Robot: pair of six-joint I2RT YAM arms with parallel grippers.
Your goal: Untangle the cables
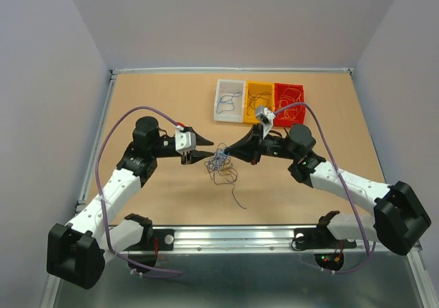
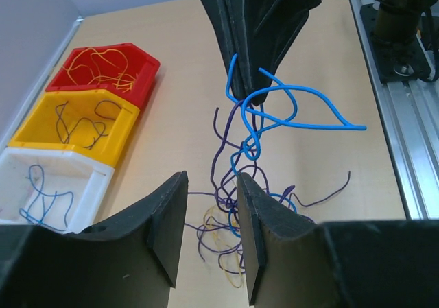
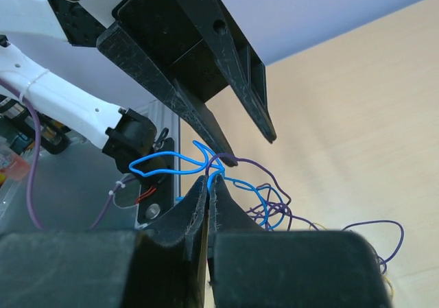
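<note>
Right, top view first. A loose tangle of thin curly cables lies mid-desk between the two arms. The left gripper is held just left of the clump, jaws apart. The right gripper is pushed in from the right; its state can't be read from here. A white plastic bin, a yellow plastic bin and a red plastic bin are lined up at the far side of the light wooden desk, each with strands in it.

Left wrist view: the left gripper's fingers are spread. Dark purple strands hang in the gap, and nothing is pinched. A bright blue wire strand is held up out of the clump at the right gripper's tips. The rest of the tangle lies on the desk below.

Right wrist view: the right gripper's jaws are pressed together on the bright blue wire strand, right at the tips. The left gripper is seen open just above.

Judged step in hand: freeing the blue strand. The clump should be gripped low by the left gripper, on purple strands only and clear of the blue. The blue should then be drawn up and away slowly. If the whole clump rises with it, the pull should be stopped and the lower grip moved. The white plastic bin is the likely destination, since blue strands are seen in it.
</note>
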